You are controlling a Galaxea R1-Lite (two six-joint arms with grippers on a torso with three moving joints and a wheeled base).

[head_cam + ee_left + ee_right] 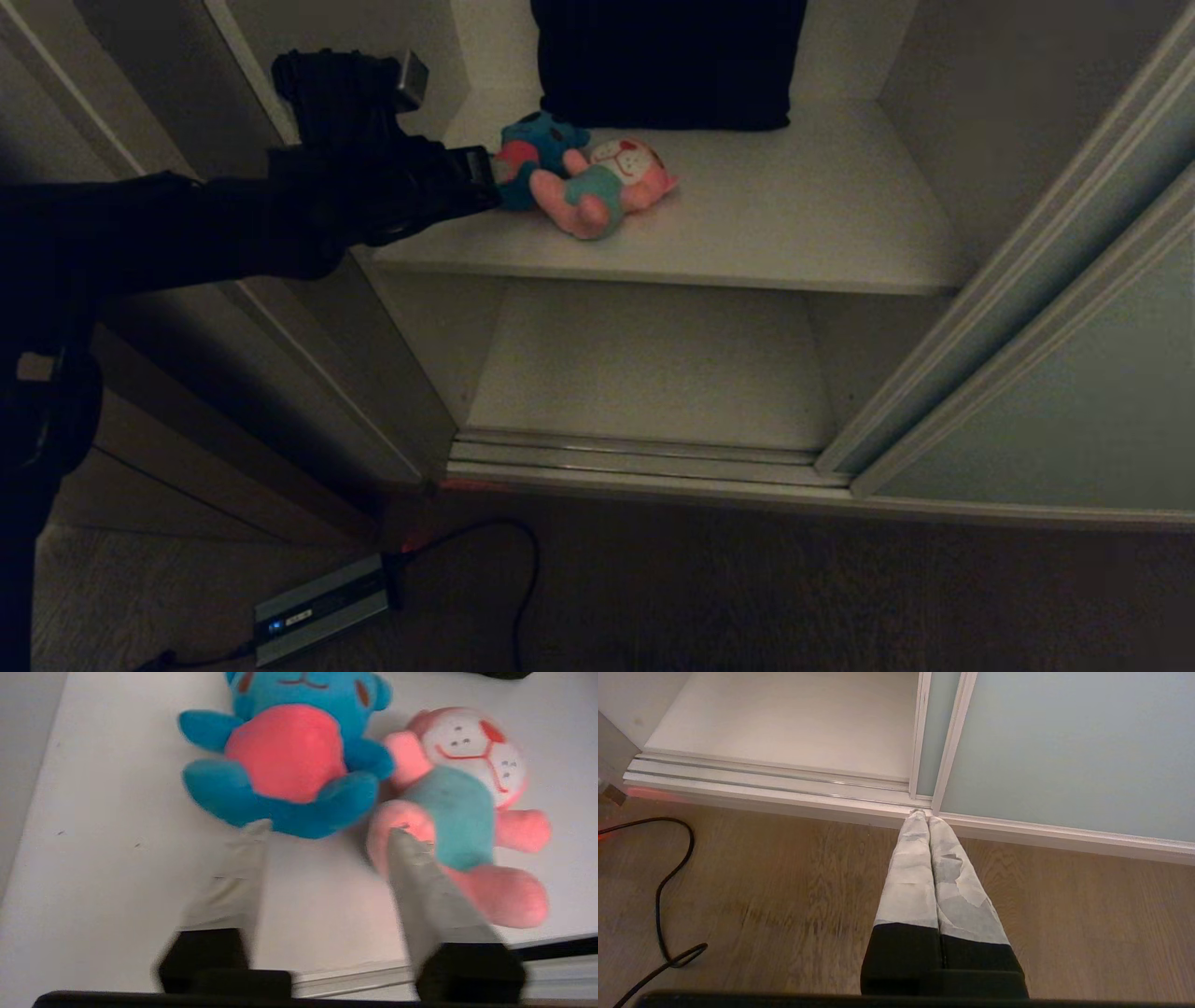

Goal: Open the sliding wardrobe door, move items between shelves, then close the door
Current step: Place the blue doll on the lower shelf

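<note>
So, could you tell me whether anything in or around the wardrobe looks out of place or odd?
Nothing looks damaged or spilled. The two plush toys, blue and pink, lie toppled against each other on the upper shelf rather than upright. A grey box with a black cable sits loose on the floor before the wardrobe.

The left arm (187,224) is black and thick with a small grey block near its wrist, and each gripper, left (322,833) and right (923,814), has two black-based fingers wrapped in pale, wrinkled tape.
</note>
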